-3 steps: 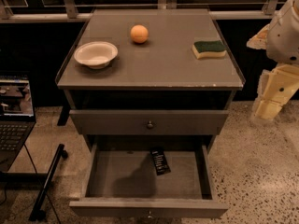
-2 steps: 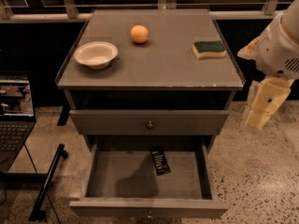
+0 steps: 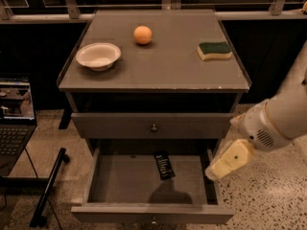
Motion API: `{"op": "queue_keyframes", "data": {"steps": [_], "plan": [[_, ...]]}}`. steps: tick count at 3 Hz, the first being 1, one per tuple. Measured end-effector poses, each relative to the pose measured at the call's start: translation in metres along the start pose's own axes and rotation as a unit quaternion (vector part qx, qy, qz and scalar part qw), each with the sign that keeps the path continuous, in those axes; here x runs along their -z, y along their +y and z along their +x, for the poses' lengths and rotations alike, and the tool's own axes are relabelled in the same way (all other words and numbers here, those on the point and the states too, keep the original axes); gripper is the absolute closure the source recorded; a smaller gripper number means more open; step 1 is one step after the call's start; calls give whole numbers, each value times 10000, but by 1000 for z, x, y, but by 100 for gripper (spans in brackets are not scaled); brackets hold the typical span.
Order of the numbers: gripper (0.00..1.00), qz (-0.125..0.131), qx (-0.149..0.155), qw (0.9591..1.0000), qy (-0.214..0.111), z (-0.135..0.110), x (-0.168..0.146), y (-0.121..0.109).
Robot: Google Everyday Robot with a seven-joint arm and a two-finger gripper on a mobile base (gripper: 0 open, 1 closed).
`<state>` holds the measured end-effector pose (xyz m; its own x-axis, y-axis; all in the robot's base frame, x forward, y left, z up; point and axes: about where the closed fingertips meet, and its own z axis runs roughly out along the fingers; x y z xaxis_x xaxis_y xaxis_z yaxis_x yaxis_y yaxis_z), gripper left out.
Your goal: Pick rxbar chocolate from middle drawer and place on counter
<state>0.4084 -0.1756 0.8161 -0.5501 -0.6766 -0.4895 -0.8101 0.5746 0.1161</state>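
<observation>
The gripper (image 3: 217, 169) hung just over the right-hand wall of the open middle drawer (image 3: 120, 186), tip angled down toward the inside. It was carrying nothing, and honestly I couldn't tell if it was spread or closed from this angle.

The rxbar chocolate (image 3: 163, 165) was a short reach inward from the gripper, lying flat on the drawer floor near the middle. Its far end sat close under the closed upper drawer front (image 3: 120, 126).

What I'd worry about:
- The gripper was so close to the side wall that a straight drop could clip the rim instead of going inside.
- The bar is thin and flat, so a shallow grab might just shove it further back under the upper drawer.
- Lifting out too steeply could knock the upper front.

The drawer looked like it held only the bar, though a dark shadow covered the front part. Well above and away from the gripper, the counter (image 3: 168, 68) carried a white bowl (image 3: 98, 55) that looked empty, an orange ball (image 3: 143, 34) and a sponge (image 3: 214, 50).
</observation>
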Motion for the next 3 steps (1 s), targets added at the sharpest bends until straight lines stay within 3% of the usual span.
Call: {"op": "queue_keyframes", "data": {"steps": [1,2,3], "plan": [[0,-297,-1075,9927,-463,20,-60,5],[0,-8,-1140,9911,-693,12,-63,-10],[0,-8,-1140,9911,-693,12,-63,-10]]}}
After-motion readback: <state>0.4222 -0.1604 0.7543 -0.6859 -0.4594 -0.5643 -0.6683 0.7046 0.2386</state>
